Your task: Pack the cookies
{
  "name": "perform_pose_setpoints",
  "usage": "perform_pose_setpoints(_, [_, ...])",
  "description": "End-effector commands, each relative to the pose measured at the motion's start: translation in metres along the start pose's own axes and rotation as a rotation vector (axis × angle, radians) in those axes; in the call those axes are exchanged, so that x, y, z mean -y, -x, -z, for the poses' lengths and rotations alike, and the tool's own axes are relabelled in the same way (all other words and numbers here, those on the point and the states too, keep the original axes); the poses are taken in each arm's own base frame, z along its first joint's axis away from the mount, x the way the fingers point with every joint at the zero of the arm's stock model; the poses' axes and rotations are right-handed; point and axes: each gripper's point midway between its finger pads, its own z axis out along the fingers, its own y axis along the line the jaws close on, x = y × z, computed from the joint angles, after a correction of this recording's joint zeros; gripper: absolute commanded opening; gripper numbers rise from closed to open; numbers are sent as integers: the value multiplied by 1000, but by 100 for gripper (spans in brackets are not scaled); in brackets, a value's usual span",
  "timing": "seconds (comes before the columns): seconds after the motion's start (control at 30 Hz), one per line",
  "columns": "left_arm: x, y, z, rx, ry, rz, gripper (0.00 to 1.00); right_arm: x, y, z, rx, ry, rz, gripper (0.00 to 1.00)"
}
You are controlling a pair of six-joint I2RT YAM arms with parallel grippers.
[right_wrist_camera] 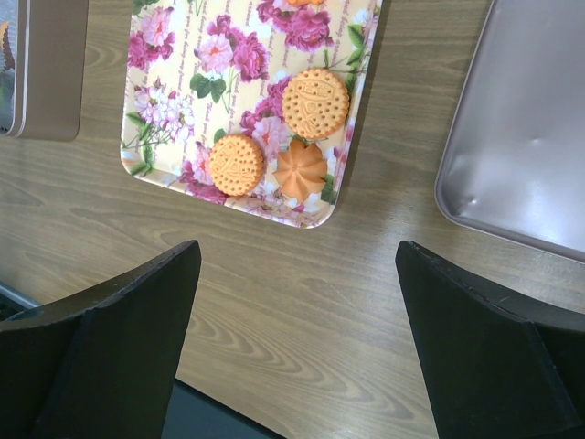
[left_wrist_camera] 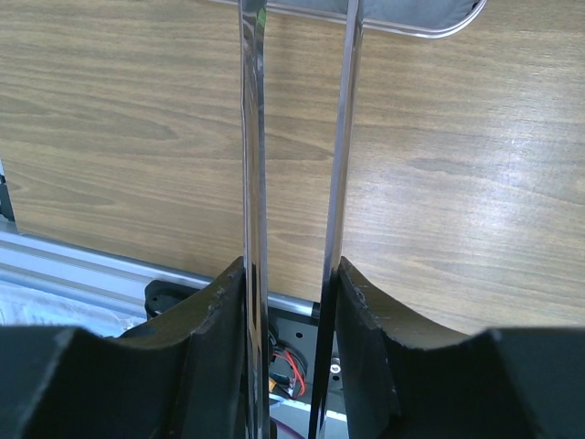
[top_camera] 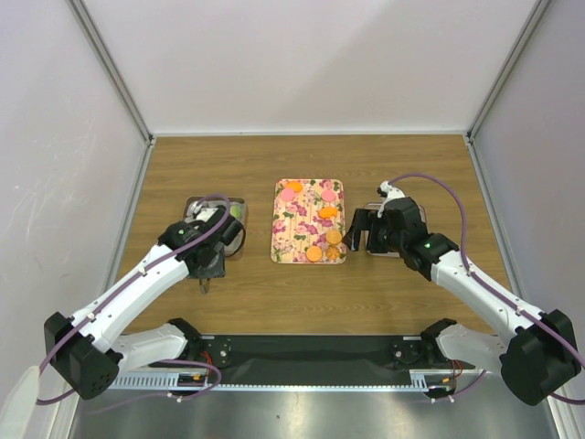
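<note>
Left gripper [left_wrist_camera: 292, 270] was clamped on metal tongs [left_wrist_camera: 251, 137], with the tin [left_wrist_camera: 411, 14] just beyond their tips. Right gripper [right_wrist_camera: 297, 251] stood wide apart and empty. Orange cookies [right_wrist_camera: 315, 102] lay on the tray [right_wrist_camera: 164, 119] ahead. Judged mid-transfer; the next move calls for carrying the tongs trayward.

Floral tray [top_camera: 291, 240], grey tin [top_camera: 194, 208], seemingly tongs [left_wrist_camera: 254, 183].

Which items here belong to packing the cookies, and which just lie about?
Job: cookies, tray holding them, tin, tongs in left pincer.
Lying about: lid, right of tray, untouched.
</note>
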Motion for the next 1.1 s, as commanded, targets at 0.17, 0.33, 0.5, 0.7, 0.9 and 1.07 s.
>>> perform_pose_setpoints(0.17, [-7,4,10,20,-10,10,45,-6,9,3,38,20,13,95])
perform_pose_setpoints(0.33, [-7,3,12,19,-13,13,46,-6,9,2,37,21,15,95])
perform_pose_setpoints(0.5, [-7,3,12,20,-14,13,47,-6,10,3,41,21,15,95])
perform_pose_setpoints(0.7, [-7,4,13,25,-18,15,47,-6,9,2,36,20,16,95])
perform_pose_setpoints(0.9, [-8,9,19,35,-20,18,47,-6,8,2,34,21,16,95])
perform_pose_setpoints(1.07, [-8,14,24,49,-28,24,46,-6,9,2,37,19,17,95])
